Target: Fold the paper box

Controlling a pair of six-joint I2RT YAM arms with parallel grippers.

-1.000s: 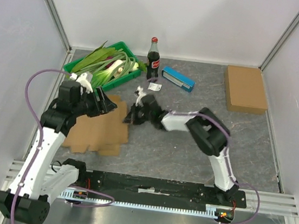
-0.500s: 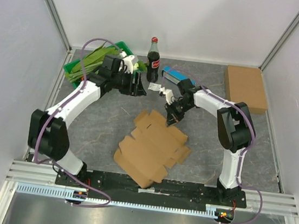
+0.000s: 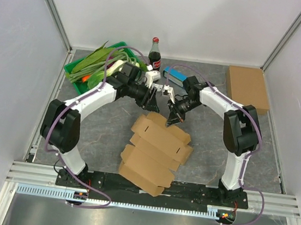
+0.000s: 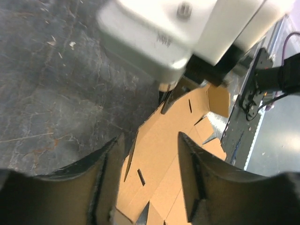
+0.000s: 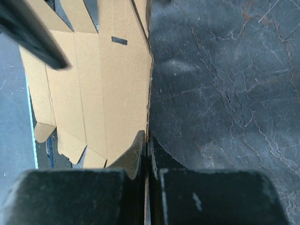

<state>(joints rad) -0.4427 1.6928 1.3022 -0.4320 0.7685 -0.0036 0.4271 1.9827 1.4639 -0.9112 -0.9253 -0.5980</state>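
Both arms reach forward and bend inward over mid-table, wrists nearly meeting. The left gripper (image 3: 151,97) points right, its fingers (image 4: 105,183) spread apart. The right gripper (image 3: 170,116) angles down and left, fingers (image 5: 136,154) pinched together, seemingly on the box (image 3: 157,146) edge.

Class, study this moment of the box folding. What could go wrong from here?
The right gripper pinches only the far edge of the paper box; the card might slip out or tear. The open left gripper is close beside it, so the two could collide. The cola bottle stands upright just behind them; a swing could topple it.
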